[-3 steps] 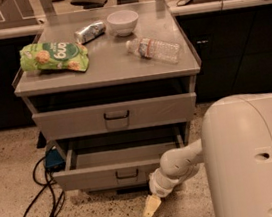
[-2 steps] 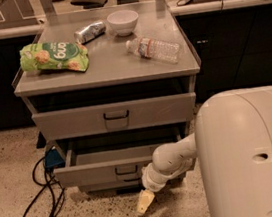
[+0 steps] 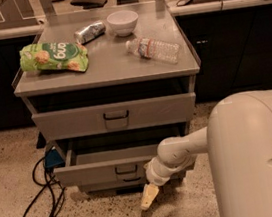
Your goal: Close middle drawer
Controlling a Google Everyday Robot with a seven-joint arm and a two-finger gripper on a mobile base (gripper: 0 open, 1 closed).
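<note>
The middle drawer (image 3: 99, 170) is pulled out, and its grey front with a small dark pull (image 3: 126, 169) stands forward of the cabinet. The uppermost drawer (image 3: 114, 116) above it is shut. The lowest drawer (image 3: 111, 184) shows as a thin strip under the open one. My gripper (image 3: 148, 197) hangs on the white arm (image 3: 178, 155), just below and in front of the right part of the middle drawer's front, pointing down at the floor. Its yellowish fingers are open and hold nothing.
On the cabinet top (image 3: 105, 69) lie a green snack bag (image 3: 54, 57), a can (image 3: 90, 32), a white bowl (image 3: 123, 21) and a plastic bottle (image 3: 153, 50). A black cable (image 3: 43, 199) lies on the floor at the left. My white arm housing (image 3: 259, 159) fills the lower right.
The arm has risen a little, keeping the gripper near the same spot below the drawer front. The middle drawer is still pulled out.
</note>
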